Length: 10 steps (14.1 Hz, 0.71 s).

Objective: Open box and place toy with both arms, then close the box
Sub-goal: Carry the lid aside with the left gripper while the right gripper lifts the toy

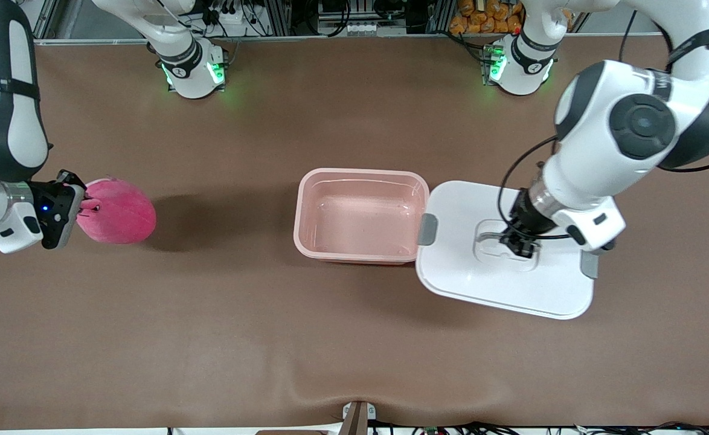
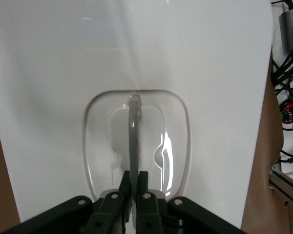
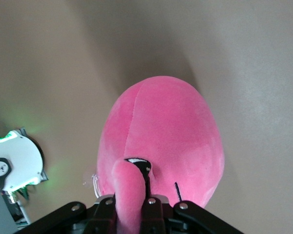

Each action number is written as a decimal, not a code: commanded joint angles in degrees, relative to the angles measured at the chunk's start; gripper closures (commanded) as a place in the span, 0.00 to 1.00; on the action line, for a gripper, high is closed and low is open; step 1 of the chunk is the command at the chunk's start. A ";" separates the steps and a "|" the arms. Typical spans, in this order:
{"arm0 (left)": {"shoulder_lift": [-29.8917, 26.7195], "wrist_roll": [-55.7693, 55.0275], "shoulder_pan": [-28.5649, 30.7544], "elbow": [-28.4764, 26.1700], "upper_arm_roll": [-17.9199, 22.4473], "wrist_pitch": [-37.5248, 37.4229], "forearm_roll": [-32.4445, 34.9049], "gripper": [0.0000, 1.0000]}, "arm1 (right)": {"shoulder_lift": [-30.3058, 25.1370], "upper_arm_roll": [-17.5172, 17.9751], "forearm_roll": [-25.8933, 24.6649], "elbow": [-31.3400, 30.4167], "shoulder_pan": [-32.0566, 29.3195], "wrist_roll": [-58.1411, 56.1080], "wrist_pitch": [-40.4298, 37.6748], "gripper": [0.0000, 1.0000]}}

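Box (image 1: 360, 214) stands open; left gripper (image 1: 516, 240) clamps the lid (image 1: 505, 284) handle at its three o'clock, right gripper (image 1: 83, 204) pinches the toy (image 1: 119, 211) at nine; placing, closing remain.

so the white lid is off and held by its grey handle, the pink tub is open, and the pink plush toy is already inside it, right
Not quite. The hot-pink egg-shaped plush toy is not in the translucent pink plastic tub, which is empty in the front view. The right hand holds the toy toward the right arm's end of the table. The left hand does grip the white plastic lid by its grey handle.
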 commanded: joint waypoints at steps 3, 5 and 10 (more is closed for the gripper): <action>-1.52 9.20 5.70 -1.39 -0.42 -4.33 -1.16 1.00 | -3.43 -0.16 0.96 -0.31 3.24 8.40 -3.63 1.00; -1.34 11.14 7.55 -2.35 -0.42 -5.04 -1.16 1.00 | -4.05 -0.07 2.10 -0.23 4.55 12.18 -4.34 1.00; -0.11 12.64 9.23 -4.47 -0.42 -4.96 -1.16 1.00 | -4.93 0.20 3.77 -0.22 7.46 21.31 -4.87 1.00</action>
